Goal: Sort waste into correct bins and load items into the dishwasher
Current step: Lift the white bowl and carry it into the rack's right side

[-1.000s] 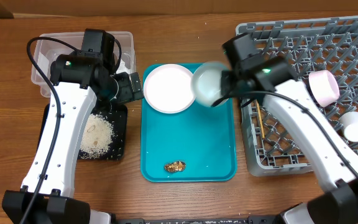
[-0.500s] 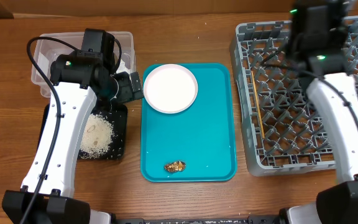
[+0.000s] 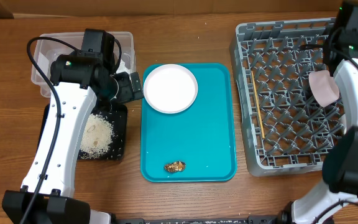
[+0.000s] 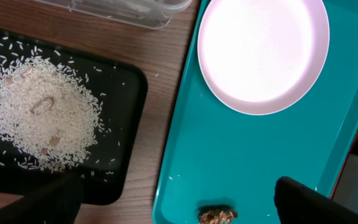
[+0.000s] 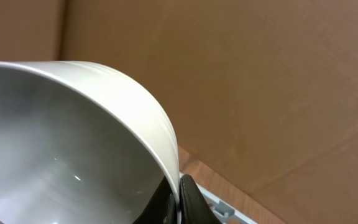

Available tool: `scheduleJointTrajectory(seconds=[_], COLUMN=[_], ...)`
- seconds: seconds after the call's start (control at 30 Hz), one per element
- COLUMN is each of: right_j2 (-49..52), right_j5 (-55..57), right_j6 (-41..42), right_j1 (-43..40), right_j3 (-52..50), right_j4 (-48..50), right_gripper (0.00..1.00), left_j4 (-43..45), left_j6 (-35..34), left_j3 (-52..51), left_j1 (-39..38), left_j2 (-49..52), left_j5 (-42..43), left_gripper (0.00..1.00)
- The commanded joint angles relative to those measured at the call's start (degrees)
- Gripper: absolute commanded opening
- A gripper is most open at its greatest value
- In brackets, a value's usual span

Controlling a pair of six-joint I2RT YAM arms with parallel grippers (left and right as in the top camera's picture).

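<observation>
Plate [image 3: 170, 88], pale and round, sits at the far end of a teal tray [image 3: 210, 137], with a brown food scrap [image 3: 174, 166] near the tray's front edge. The left gripper [image 4: 178, 190] hovers over the tray's left rim, jaws wide apart and holding nothing. Its arm hides part of the clear tub [image 3: 124, 43] and of the black tray [image 3: 120, 149], where white rice [image 3: 97, 135] lies heaped. The right gripper [image 5: 179, 196] is clamped on the rim of a white bowl [image 5: 61, 143] at the far right of the grey dish rack [image 3: 278, 149]. In the rack, a chopstick [image 3: 258, 109] lies along the left side and a pink cup [image 3: 324, 87] rests beside the right arm.
</observation>
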Motion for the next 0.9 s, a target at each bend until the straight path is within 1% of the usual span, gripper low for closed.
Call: scheduleJointTrajectory(seconds=[0.0,0.17,0.3,0.53,0.77,0.8,0.87], right_j2=[4.2,10.1,13.5,14.5,14.5,14.5,14.3], right_j5=[4.9,3.8,3.3,3.2,1.9,1.8,1.6], right_j6=[-1.8,-1.9,-1.6,-1.3,-1.3,-1.3,-1.3], right_j1=[-2.3,-2.4,-0.9,3.2,6.6,7.0,7.8], right_j3=[0.8,0.8,0.8,0.7,0.7,0.7,0.7], right_j4=[3.0,3.4,2.6,1.8,-3.3,-3.7,-4.0], right_gripper=[0.04,0.04,0.04,0.04,0.04,0.06,0.17], left_j4=[0.1,0.2,0.9,1.2,1.2,1.2,1.2], left_j6=[-0.8,-1.0,-1.0,-1.0,-1.0,-1.0,-1.0], left_j3=[-0.2,-0.1,-0.1,-0.1,-0.2,-0.1,-0.1], left_j1=[0.0,0.0,0.0,0.0,0.0,0.0,0.0], left_j2=[-0.4,-0.4,-0.4,-0.4,-0.4,-0.4,-0.4], left_j5=[0.5,0.5,0.5,0.5,0.5,0.4,0.4], left_gripper=[1.0,1.0,1.0,1.0,1.0,1.0,1.0])
